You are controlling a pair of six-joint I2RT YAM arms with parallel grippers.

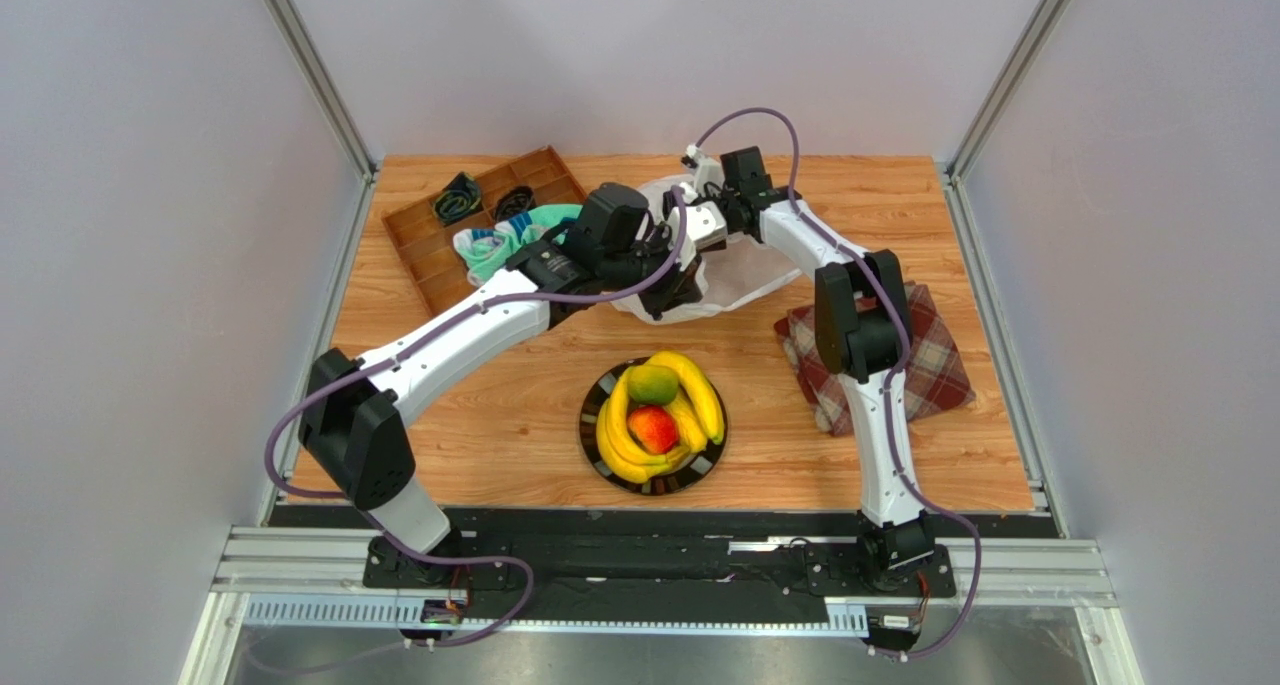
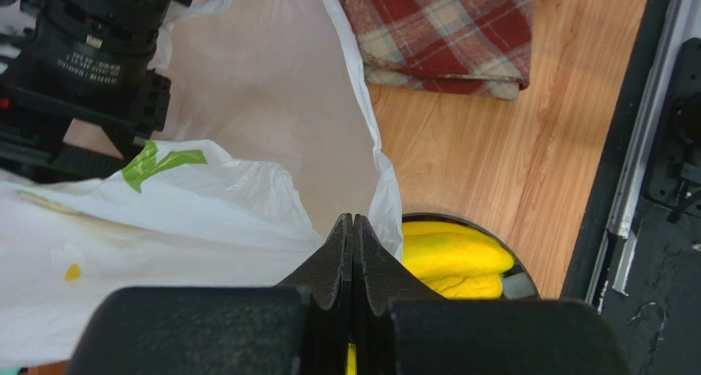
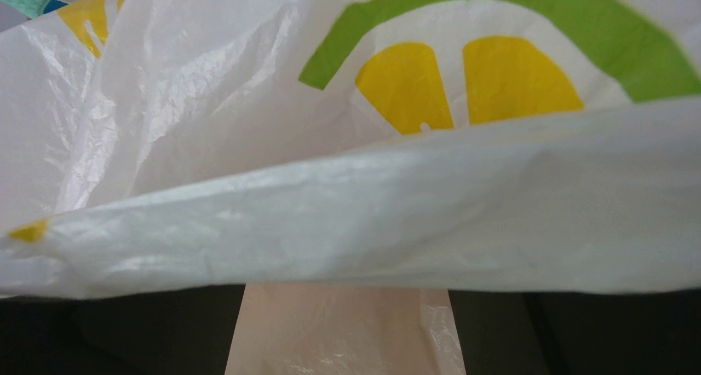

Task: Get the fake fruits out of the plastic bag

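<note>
Plaid cloth right, wooden tray back left, black plate centre.

Fake fruits (bananas, green, red) heaped on a plate; plastic bag crumpled behind.

Counted on the tabletop: one white plastic bag toward the far edge, one folded red plaid cloth by the right edge, one dark round plate near the middle of the near edge, one wooden compartment tray in the far left corner. On the plate: one green round fruit, one red fruit, and yellow bananas, at least three, overlapping too closely for a firmer count. In the tray: two dark coiled bundles, side by side in its far part, and one teal-and-white cloth over its right side.
</note>
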